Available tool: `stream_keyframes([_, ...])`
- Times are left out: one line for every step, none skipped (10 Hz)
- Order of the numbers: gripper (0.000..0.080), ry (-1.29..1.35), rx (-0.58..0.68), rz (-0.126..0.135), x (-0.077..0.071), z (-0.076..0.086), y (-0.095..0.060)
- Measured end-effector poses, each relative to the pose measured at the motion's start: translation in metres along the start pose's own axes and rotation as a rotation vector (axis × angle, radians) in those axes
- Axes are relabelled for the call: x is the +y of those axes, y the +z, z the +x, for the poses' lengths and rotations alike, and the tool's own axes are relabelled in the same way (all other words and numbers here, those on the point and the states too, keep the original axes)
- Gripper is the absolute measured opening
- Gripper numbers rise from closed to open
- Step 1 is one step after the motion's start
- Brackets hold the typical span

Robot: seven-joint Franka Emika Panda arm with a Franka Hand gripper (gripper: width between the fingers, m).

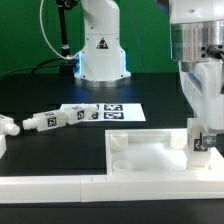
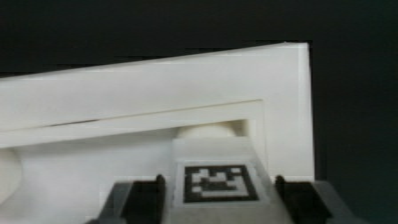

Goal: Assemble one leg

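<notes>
My gripper (image 1: 203,143) stands at the exterior view's right, over the near right corner of the large white square panel (image 1: 150,157). It is shut on one leg (image 2: 217,168), a stubby white post whose square marker tag faces the wrist camera. The black fingers (image 2: 134,202) sit on both sides of the leg. The leg's far end is at the panel (image 2: 107,100) corner, by a round corner hole; whether it is seated in the hole I cannot tell. In the exterior view the leg (image 1: 201,146) shows just left of the fingers.
Three more legs (image 1: 62,116) lie in a row on the black table at the exterior view's left, beside the marker board (image 1: 122,112). A white rail (image 1: 60,186) runs along the front. The robot base (image 1: 100,55) stands at the back.
</notes>
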State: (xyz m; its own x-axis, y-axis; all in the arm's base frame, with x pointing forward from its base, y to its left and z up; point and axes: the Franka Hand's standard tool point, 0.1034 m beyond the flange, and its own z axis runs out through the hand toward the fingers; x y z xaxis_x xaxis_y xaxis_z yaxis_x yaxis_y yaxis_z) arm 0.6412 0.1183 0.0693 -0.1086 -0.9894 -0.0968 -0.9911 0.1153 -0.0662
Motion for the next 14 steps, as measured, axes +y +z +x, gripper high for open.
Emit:
stream_keyframes([0.0284, -0.086, 0.001, 0.007, -0.0011, 0.0007, -0.0003])
stream_keyframes([0.0438, -0.289, 0.009, 0.03, -0.0031, 0.0031, 0.0002])
stream_keyframes([0.0611, -0.534, 0.018, 0.046, -0.0038, 0.004, 0.0011])
stream_keyframes([0.0611, -0.637, 0.017, 0.04, -0.0022, 0.0022, 0.0013])
stream_keyframes([0.0645, -0.84, 0.028, 0.027, -0.0006, -0.0006, -0.0009])
stream_keyframes([0.0645, -0.883, 0.031, 0.029, -0.0014, 0.0003, -0.001])
stream_keyframes([0.0648, -0.965, 0.035, 0.027, -0.0018, 0.0018, -0.001])
stream_keyframes([0.0648, -1.026, 0.037, 0.025, -0.0018, 0.0022, -0.0009])
stream_keyframes([0.0649, -1.186, 0.058, 0.024, -0.0043, 0.0042, -0.0015])
stream_keyframes([0.0649, -1.276, 0.074, 0.033, -0.0073, 0.0046, -0.0016])
stream_keyframes([0.0649, -1.221, 0.072, 0.034, -0.007, 0.0042, -0.0016])
stream_keyframes([0.0521, -1.221, 0.072, 0.034, -0.0072, 0.0047, -0.0015])
stream_keyframes([0.0521, -1.219, 0.072, 0.034, -0.0072, 0.0048, -0.0015])
stream_keyframes([0.0322, -1.151, 0.069, 0.035, -0.0067, 0.0053, -0.0011])
